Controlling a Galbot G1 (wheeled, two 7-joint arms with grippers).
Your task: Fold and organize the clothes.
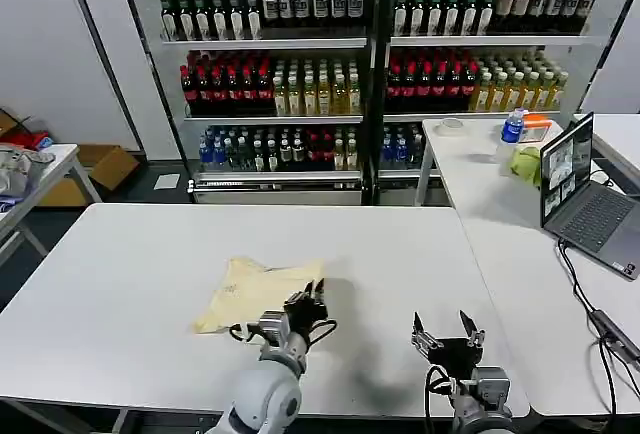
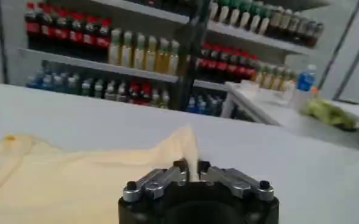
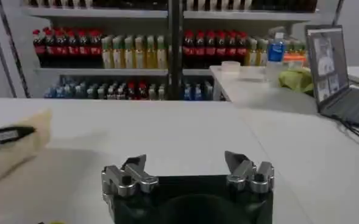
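T-shirt [image 1: 258, 292]: head view, partly folded, right edge lifted off white counter [image 1: 130, 264], shelves behind. Left claw [image 1: 310, 299] at shirt's right edge, likely gripping it for next fold. Right claw [image 1: 447, 335] right of shirt, well apart, waiting.

Left wrist view: fingertips [image 2: 180, 165] together, clamped on shirt corner.

Right wrist view: claw spread apart, empty, shirt off to side.

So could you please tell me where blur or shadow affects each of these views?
Head view: sharp, with soft shadows on the table beneath both arms. Left wrist view: the shelf bottles are blurred, while the T-shirt by the left tool is clearer. Right wrist view: the T-shirt's edge is smeared, but the right tool is crisp.
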